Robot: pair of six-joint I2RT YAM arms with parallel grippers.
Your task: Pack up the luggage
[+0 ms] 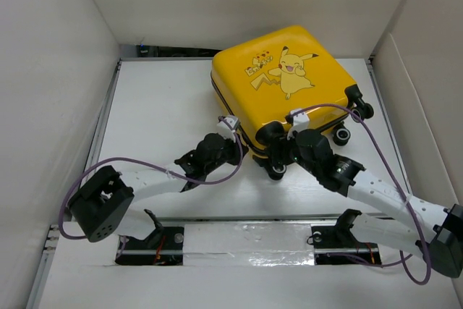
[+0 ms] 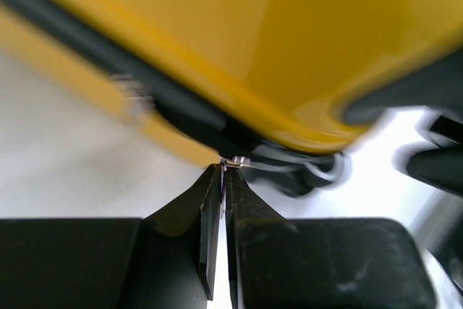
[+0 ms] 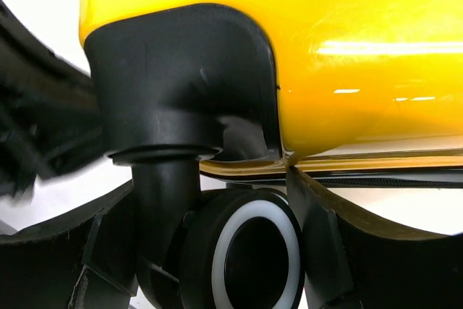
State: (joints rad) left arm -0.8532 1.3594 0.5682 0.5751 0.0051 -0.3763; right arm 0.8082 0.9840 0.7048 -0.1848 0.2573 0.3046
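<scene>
The yellow luggage [image 1: 286, 81] with the Pikachu print lies flat and closed at the back right of the table. My left gripper [image 1: 233, 128] is at its near left edge. In the left wrist view the gripper [image 2: 223, 168] is shut on a small metal zipper pull [image 2: 239, 161] at the black zipper line under the yellow shell [image 2: 289, 48]. My right gripper [image 1: 286, 153] is at the near corner. In the right wrist view it [image 3: 217, 251] straddles and grips a black caster wheel with a white ring [image 3: 253, 258] below the black corner trim [image 3: 181, 77].
White walls [image 1: 51, 70] close in the table on the left, back and right. Two more wheels [image 1: 341, 135] stick out at the luggage's right near side. Purple cables [image 1: 376, 150] loop over both arms. The bare table top [image 1: 159, 99] lies left of the luggage.
</scene>
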